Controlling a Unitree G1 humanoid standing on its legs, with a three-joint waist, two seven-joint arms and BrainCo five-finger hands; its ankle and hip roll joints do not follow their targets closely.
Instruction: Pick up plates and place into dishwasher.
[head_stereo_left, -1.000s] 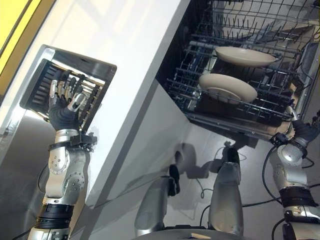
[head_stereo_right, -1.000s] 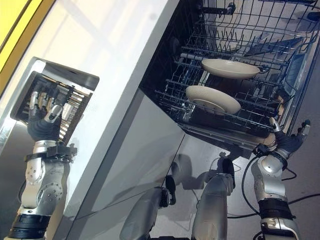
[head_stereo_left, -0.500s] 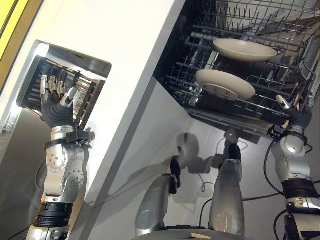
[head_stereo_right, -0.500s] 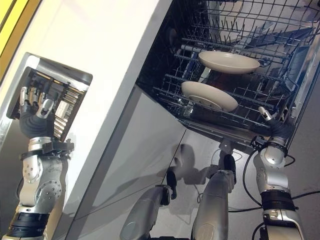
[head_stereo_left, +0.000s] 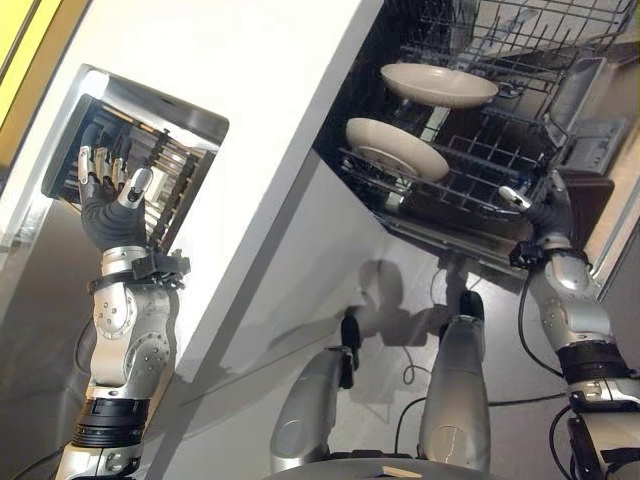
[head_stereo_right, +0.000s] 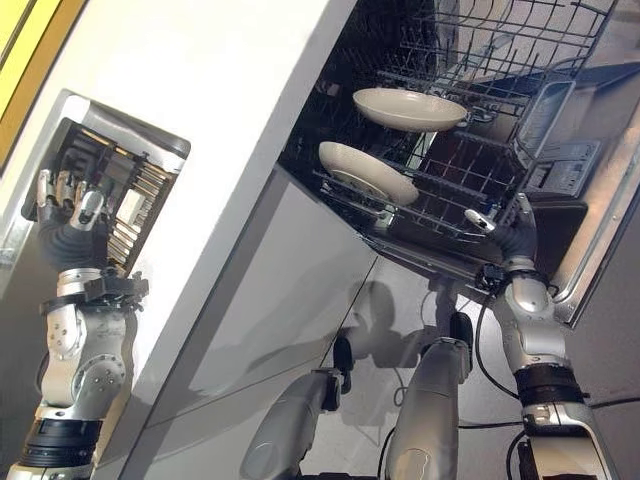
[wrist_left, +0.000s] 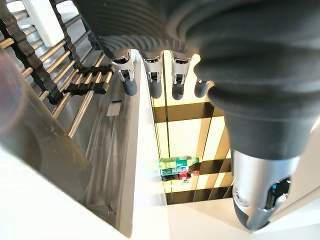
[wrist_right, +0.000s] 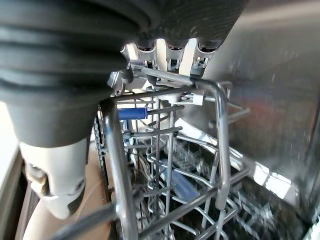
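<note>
Two beige plates lie in the dishwasher's lower wire rack (head_stereo_left: 480, 165), one (head_stereo_left: 395, 148) near the front and one (head_stereo_left: 438, 85) behind it. My right hand (head_stereo_left: 548, 208) is at the rack's front rim (wrist_right: 170, 77), its fingers (wrist_right: 172, 52) straight against the wire and the thumb (wrist_right: 55, 190) held apart. It holds no plate. My left hand (head_stereo_left: 108, 205) is raised, open and bare, in front of a dark dish-drying rack (head_stereo_left: 150, 165) set in a sink; its fingers (wrist_left: 152, 75) are spread and touch nothing.
A white counter (head_stereo_left: 270, 90) runs between the sink and the dishwasher. The wire rack (head_stereo_left: 500, 25) continues beyond the plates. A grey basket (head_stereo_left: 575, 90) sits at the lower rack's right end, with the open door (head_stereo_left: 615, 230) beyond it.
The camera has shifted. My right hand has moved sideways at the lower rack's front rim. My left hand stays raised at the drying rack.
</note>
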